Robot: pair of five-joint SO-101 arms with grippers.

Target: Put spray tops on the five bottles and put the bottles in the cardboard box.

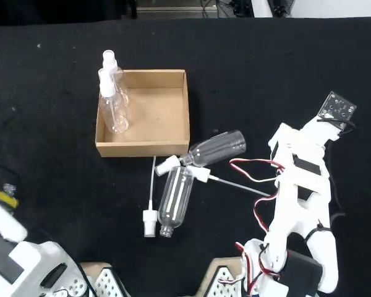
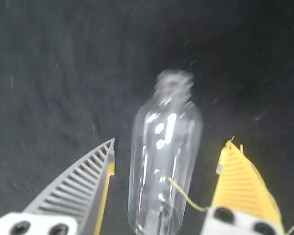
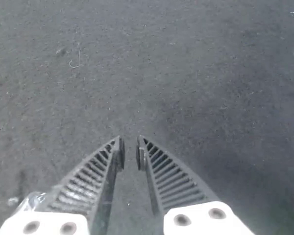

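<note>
Black cloth table (image 1: 284,62), your cardboard box (image 1: 142,149) left of centre.
Your left gripper (image 2: 171,142) is spread wide, with an uncapped bottle (image 2: 164,161) between its fingers. Your right gripper (image 3: 129,142) is pinched nearly closed over bare cloth. Two capped bottles (image 1: 114,105) sit inside the box's left wall. Two loose bottles (image 1: 175,198) and spray tops (image 1: 149,221) lie just beside the box.

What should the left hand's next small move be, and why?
Probably close the left hand on the uncapped bottle. The uncapped bottle sits between its open fingers with a gap showing on each side, so it does not look gripped yet. It needs a firm hold before a loose spray top can go on its bare neck.
</note>
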